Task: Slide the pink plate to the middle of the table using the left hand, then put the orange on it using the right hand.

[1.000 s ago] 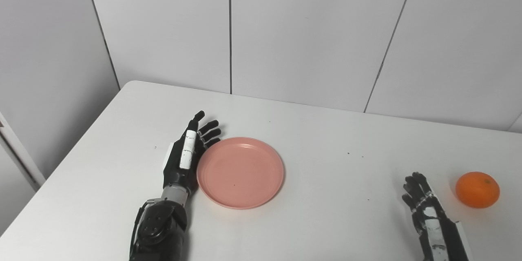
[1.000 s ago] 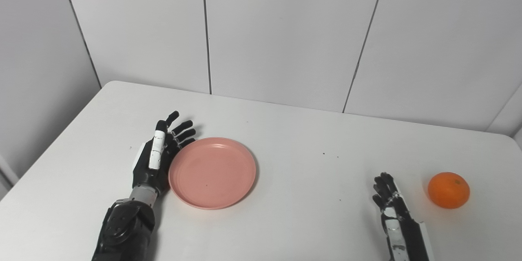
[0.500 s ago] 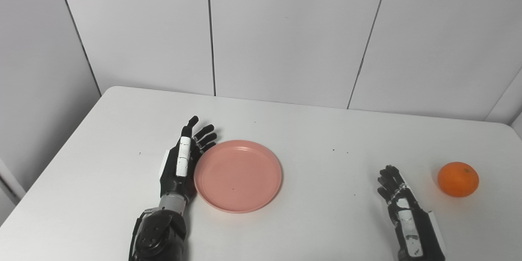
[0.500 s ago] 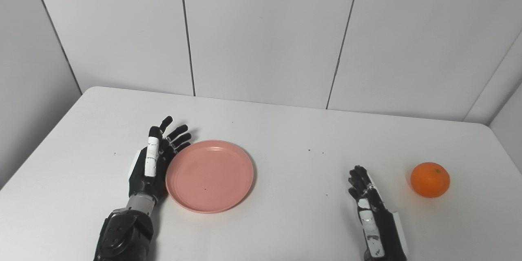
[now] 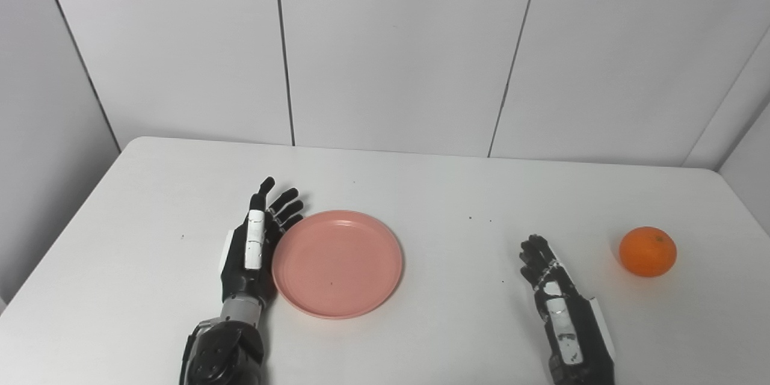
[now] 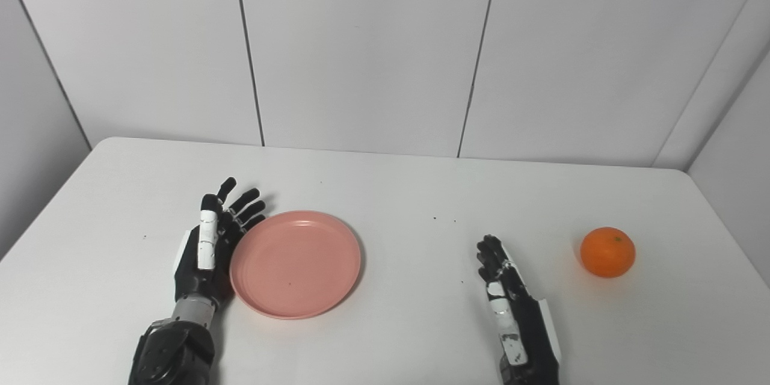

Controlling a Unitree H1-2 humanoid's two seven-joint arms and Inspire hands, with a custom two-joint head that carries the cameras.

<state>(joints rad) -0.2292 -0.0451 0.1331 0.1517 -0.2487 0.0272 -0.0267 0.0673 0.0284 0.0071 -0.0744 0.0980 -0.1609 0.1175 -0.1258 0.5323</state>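
The left hand (image 5: 251,246) lies flat with fingers spread, holding nothing, its edge against the pink plate (image 5: 337,263). The right hand (image 5: 559,304) rests empty and uncurled, apart from the orange (image 5: 648,251) on the table (image 5: 421,192).

Bare pink plate (image 5: 337,264) (orange (image 5: 648,251) apart)

It looks like a plain test room or lab: a bare white table (image 5: 421,192) stands against grey panelled walls (image 5: 391,42).
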